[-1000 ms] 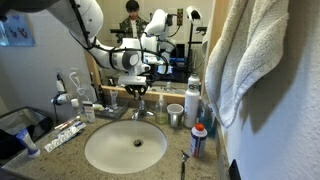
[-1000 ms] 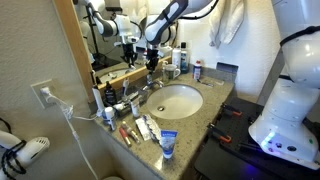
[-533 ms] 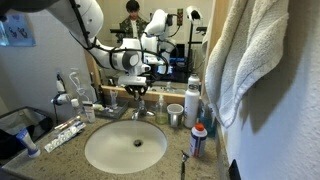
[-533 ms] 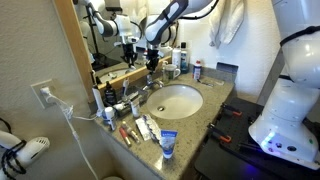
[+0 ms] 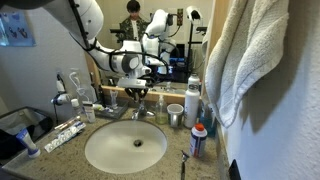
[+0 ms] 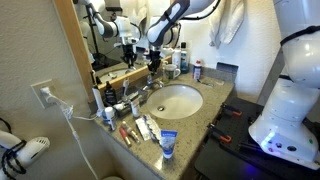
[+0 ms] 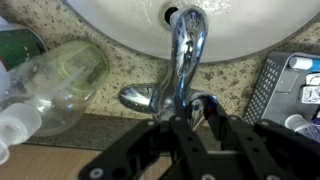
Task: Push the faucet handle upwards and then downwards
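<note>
The low chrome faucet point(image 7: 186, 45) stands behind the round white basin point(image 7: 250, 35), its spout over the bowl. The short chrome faucet handle point(image 7: 200, 103) sits at its top, and its end shows between my two black fingertips. My gripper point(image 7: 198, 118) is closed down around that end from behind. In both exterior views the gripper point(image 5: 137, 91) point(image 6: 153, 67) points down at the faucet point(image 5: 138, 108) point(image 6: 150, 86) at the back of the basin point(image 5: 100, 150) point(image 6: 190, 104), so the handle is mostly hidden there.
A clear plastic bottle point(image 7: 60, 75) stands right of the faucet. Cups point(image 5: 175, 113), a toothpaste tube point(image 5: 197, 140) and a tall white bottle point(image 5: 65, 95) crowd the counter. A towel point(image 5: 255, 60) hangs beside it. The mirror is just behind.
The gripper and wrist have shifted slightly downward at the faucet; nothing else has moved.
</note>
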Controlling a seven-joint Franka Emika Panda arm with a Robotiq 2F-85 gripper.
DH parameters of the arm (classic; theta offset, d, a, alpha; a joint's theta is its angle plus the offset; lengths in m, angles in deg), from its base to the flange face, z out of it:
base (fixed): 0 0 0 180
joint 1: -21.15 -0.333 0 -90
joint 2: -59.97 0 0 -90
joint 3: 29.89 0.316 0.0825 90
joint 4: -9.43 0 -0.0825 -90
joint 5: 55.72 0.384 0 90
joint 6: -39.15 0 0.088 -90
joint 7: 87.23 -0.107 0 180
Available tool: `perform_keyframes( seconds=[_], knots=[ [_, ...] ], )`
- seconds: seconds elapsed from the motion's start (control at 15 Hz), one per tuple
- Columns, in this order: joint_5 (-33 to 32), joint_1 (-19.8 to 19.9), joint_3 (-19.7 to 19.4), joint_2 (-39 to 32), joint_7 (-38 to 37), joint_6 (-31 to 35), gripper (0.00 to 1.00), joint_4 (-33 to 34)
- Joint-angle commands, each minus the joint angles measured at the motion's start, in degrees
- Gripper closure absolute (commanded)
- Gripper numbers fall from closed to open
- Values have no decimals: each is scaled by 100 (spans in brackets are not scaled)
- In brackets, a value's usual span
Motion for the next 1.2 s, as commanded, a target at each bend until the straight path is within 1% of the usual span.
perform_keyframes(
  seconds=[0.0,0.67,0.93,1.13],
  knots=[
    [157,147,65,516,25,75,93,-789],
    [482,270,142,650,6,840,93,-1545],
    [508,304,196,702,-8,1096,93,-1708],
    [494,316,218,727,-18,1153,93,-1728]
  ],
)
